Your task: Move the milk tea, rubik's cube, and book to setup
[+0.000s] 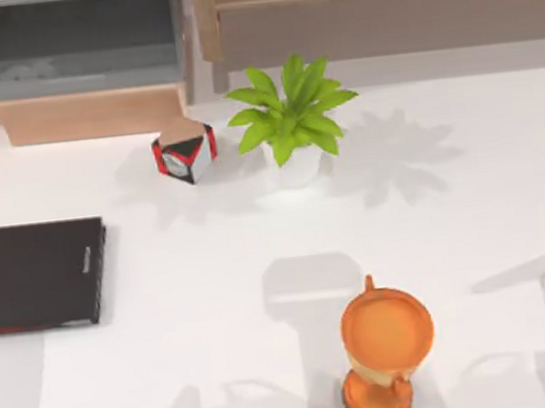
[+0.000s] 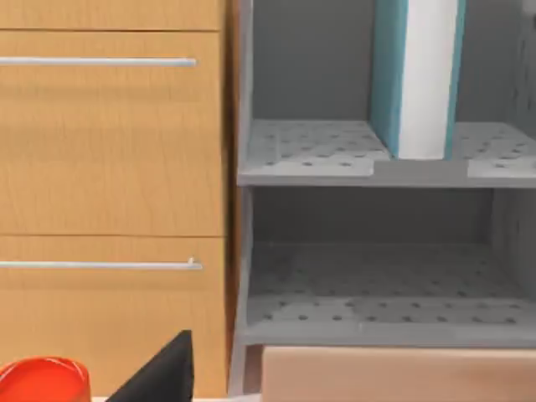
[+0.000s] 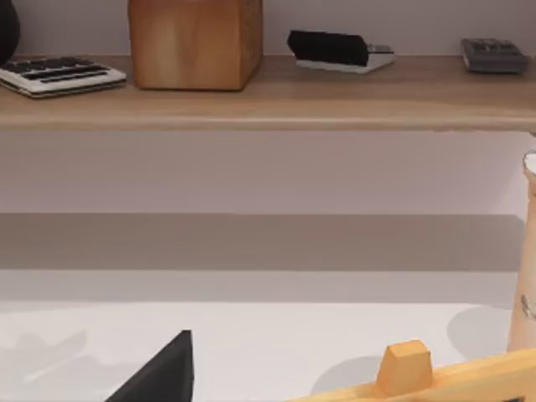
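Firstly, at the left side of the table lies a thin black book [image 1: 36,276] with red lettering, flat on the white table [image 1: 214,298]. Behind it, at the far left, stands a grey shelf unit [image 1: 70,40] beside a wooden cabinet with two drawers [image 2: 109,142]. In the left wrist view we see the teal book [image 2: 416,79] standing upright on the upper level of this shelf unit. It is thick, its cover is plain teal, and its white page edges face us. The lower level [image 2: 377,293] is bare grey board with small holes. A dark part of the left gripper [image 2: 163,375] shows near a red round thing [image 2: 43,378]; we cannot tell how this gripper is set. Further right on the table stands a small red, black and white box [image 1: 185,153], just beside a green plant in a white pot [image 1: 294,129]. Nearer to us stands an orange trophy cup [image 1: 385,348], well apart from the plant. In the right wrist view a dark part of the right gripper [image 3: 163,375] shows before a long wooden shelf [image 3: 268,105] that carries a wooden block [image 3: 195,42]. We cannot tell its state either.
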`<action>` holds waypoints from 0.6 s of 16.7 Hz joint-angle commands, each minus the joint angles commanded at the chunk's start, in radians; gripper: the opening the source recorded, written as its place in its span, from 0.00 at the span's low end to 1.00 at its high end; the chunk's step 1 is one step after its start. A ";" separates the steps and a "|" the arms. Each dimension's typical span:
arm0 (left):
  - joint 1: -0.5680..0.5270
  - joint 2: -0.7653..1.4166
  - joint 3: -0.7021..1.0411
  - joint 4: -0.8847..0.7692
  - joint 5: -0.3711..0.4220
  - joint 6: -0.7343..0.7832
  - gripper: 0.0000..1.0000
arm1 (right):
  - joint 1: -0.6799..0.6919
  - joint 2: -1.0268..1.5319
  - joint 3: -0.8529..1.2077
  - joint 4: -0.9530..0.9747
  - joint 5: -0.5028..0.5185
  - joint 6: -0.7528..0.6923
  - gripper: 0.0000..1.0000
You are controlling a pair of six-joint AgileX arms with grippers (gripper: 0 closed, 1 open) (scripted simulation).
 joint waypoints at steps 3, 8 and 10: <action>-0.026 0.267 0.168 0.086 -0.023 -0.001 1.00 | 0.000 0.000 0.000 0.000 0.000 0.000 1.00; -0.075 0.762 0.476 0.246 -0.064 -0.004 1.00 | 0.000 0.000 0.000 0.000 0.000 0.000 1.00; -0.095 0.942 0.597 0.309 -0.080 -0.005 1.00 | 0.000 0.000 0.000 0.000 0.000 0.000 1.00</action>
